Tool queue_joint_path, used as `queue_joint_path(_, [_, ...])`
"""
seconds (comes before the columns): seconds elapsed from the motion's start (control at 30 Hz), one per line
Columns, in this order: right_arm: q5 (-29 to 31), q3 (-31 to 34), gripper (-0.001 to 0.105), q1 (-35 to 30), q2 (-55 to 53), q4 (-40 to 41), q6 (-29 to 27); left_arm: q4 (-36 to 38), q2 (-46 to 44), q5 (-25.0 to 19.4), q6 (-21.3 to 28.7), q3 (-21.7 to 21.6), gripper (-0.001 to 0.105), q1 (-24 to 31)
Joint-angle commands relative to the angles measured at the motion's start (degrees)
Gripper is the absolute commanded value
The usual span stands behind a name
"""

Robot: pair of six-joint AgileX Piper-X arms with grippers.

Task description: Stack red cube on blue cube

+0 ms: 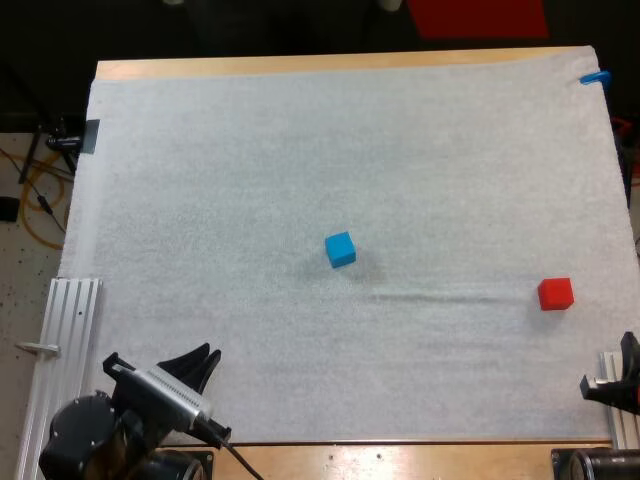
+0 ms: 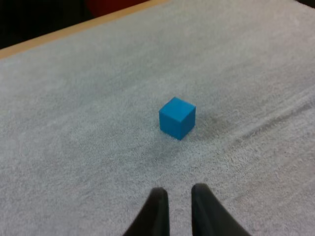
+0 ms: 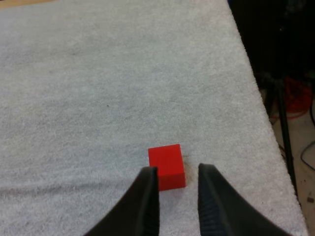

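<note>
A blue cube (image 1: 340,249) sits on the white mat near the middle; in the left wrist view the blue cube (image 2: 177,117) lies well ahead of my left gripper (image 2: 178,192). That gripper (image 1: 200,360) hovers at the mat's near left, its fingers slightly apart and holding nothing. The red cube (image 1: 555,293) rests near the mat's right side. My right gripper (image 3: 178,171) is slightly open, high up and well short of the red cube (image 3: 167,166), which lies beyond the fingertips, not between them. In the high view my right gripper (image 1: 627,360) is at the right edge, nearer than the red cube.
The white mat (image 1: 300,150) covers most of the wooden table (image 1: 400,460). Its right edge (image 3: 256,88) runs close beside the red cube, with floor and cables beyond. A metal rail (image 1: 60,340) lies along the mat's near left.
</note>
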Motion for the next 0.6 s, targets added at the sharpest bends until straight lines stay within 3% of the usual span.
queue_joint_path(0.0, [0.31, -1.47, 0.020, 0.11, 2.32, 0.09, -0.01, -0.59, 2.17, 0.77, -0.17, -1.55, 0.011, -1.20])
queue_joint_path(0.2, [0.02, -5.38, 0.020, 0.11, 11.51, 0.07, 0.24, -0.42, 10.59, 1.04, 0.36, -5.34, 0.011, -8.66])
queue_joint_path(0.3, [-1.10, -7.93, 0.030, 0.11, 16.50, 0.07, 0.24, 0.00, 15.80, 1.47, 0.36, -8.08, 0.012, -12.85])
queue_joint_path(0.37, [-1.09, -9.51, 0.039, 0.11, 19.38, 0.07, 0.24, -0.04, 18.39, 1.46, 0.36, -9.68, 0.017, -15.16])
queue_joint_path(0.43, [-1.09, -11.13, 0.049, 0.11, 22.59, 0.07, 0.24, -0.04, 21.85, 1.46, 1.30, -11.48, 0.032, -18.02])
queue_joint_path(0.57, [-1.09, -13.09, 0.050, 0.11, 27.56, 0.07, 0.24, -1.63, 25.96, 1.34, 1.34, -13.05, 0.052, -21.59])
